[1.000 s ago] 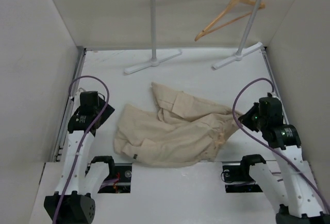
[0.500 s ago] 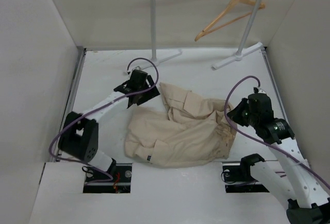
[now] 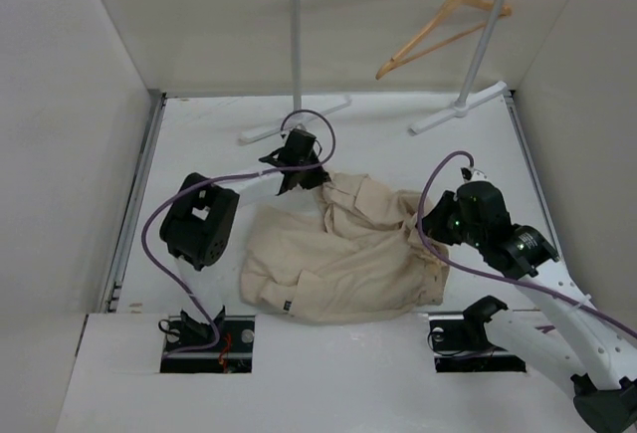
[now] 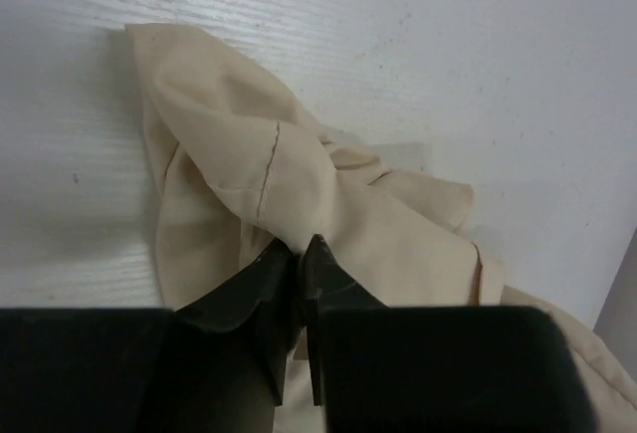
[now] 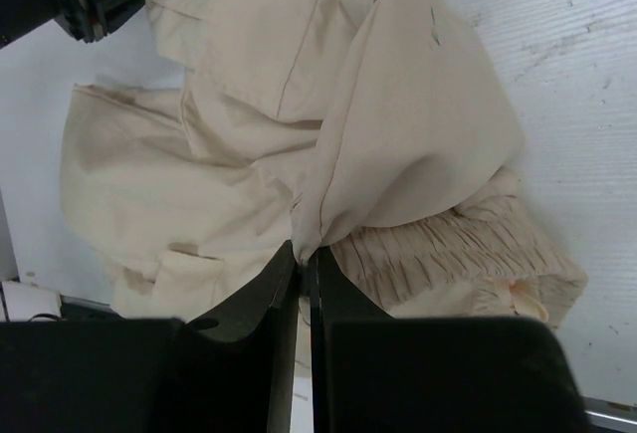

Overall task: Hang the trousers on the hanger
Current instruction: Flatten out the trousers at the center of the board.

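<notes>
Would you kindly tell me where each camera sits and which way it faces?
Top external: above and behind the arms, looking down at table, trousers, hanger; both arms show.
Left wrist: on the left arm, facing a trouser fold; left hand shows.
Right wrist: on the right arm, facing across the trousers; right hand shows.
Shared: trousers in all; left hand in both wrist views.

No legible text, brand, number or sign in any view. Just a small dark label (image 3: 286,305) at the near left edge of the trousers (image 3: 333,259), seen from the top camera, too small to read. Plain cloth, without print or lettering, in both wrist views.
</notes>
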Action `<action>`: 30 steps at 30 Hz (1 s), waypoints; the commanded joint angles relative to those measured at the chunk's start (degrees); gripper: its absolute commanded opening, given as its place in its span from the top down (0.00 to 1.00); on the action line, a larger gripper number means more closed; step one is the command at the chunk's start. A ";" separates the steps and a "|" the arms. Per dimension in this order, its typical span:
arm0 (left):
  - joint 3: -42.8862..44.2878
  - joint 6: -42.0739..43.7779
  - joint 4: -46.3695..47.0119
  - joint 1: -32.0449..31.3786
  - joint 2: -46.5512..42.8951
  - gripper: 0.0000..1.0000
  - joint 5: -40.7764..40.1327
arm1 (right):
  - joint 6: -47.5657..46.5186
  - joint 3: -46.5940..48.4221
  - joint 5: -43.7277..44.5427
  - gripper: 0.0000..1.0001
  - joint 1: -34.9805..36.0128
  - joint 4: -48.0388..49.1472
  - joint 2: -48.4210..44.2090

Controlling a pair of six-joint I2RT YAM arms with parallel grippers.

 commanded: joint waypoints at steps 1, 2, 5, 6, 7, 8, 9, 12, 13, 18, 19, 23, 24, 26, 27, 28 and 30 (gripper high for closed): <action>-3.05 -0.93 1.07 3.72 -12.16 0.96 -4.46 | -0.44 1.75 0.49 0.95 -0.36 4.13 -0.73; -4.81 -0.40 -0.51 5.30 -17.16 0.96 -5.60 | -0.88 1.92 0.31 0.95 -0.80 4.31 -0.64; -8.60 1.62 -7.09 9.35 -33.15 0.97 -8.42 | -1.49 2.28 0.31 0.96 -1.24 5.27 0.06; -8.87 2.58 -10.16 10.23 -38.25 0.97 -9.29 | -1.58 2.37 0.31 0.96 -1.24 5.80 0.15; -8.26 3.37 -13.85 10.76 -42.74 0.97 -10.35 | -1.76 2.45 0.31 0.96 -1.33 6.24 0.24; -7.21 3.81 -16.93 10.94 -45.74 0.97 -11.31 | -1.85 2.63 0.31 0.96 -1.42 6.42 0.33; -5.20 4.34 -20.88 10.68 -49.08 0.97 -12.54 | -2.20 2.80 0.57 0.96 -1.51 6.50 0.33; 4.36 6.97 -31.69 8.93 -54.11 0.96 -16.32 | -2.90 3.77 0.23 0.96 -2.64 6.33 -0.55; 8.57 8.11 -34.77 7.62 -54.30 0.95 -17.81 | -2.99 3.95 -0.04 0.96 -2.91 6.15 -1.16; 31.60 15.49 -48.40 -0.99 -46.85 0.93 -27.56 | -2.20 3.77 -2.24 0.96 -4.05 5.37 -3.54; 35.12 16.90 -50.78 -3.36 -44.48 0.92 -29.85 | -2.20 3.34 -1.98 0.96 -4.49 4.93 -3.54; 36.49 21.92 -53.62 -9.80 -35.16 0.83 -36.37 | -2.64 2.37 -1.79 0.96 -10.71 4.31 -2.23; 34.74 22.27 -52.39 -9.36 -32.96 0.82 -36.20 | -2.64 2.80 -2.49 0.96 -13.00 4.57 -1.35; 30.09 23.24 -46.00 -5.95 -29.27 0.81 -32.27 | -2.99 4.21 -3.82 0.97 -16.26 5.53 1.02; 27.37 23.77 -41.44 -3.24 -27.42 0.81 -28.50 | -3.51 4.56 -3.82 0.97 -17.49 6.23 2.42; 25.42 23.86 -37.74 -0.42 -24.71 0.79 -24.03 | -4.13 4.91 -3.30 0.97 -18.98 6.85 4.35; 26.53 23.68 -35.16 3.81 -15.94 0.76 -16.89 | -5.18 5.61 -2.50 0.97 -23.46 7.91 8.48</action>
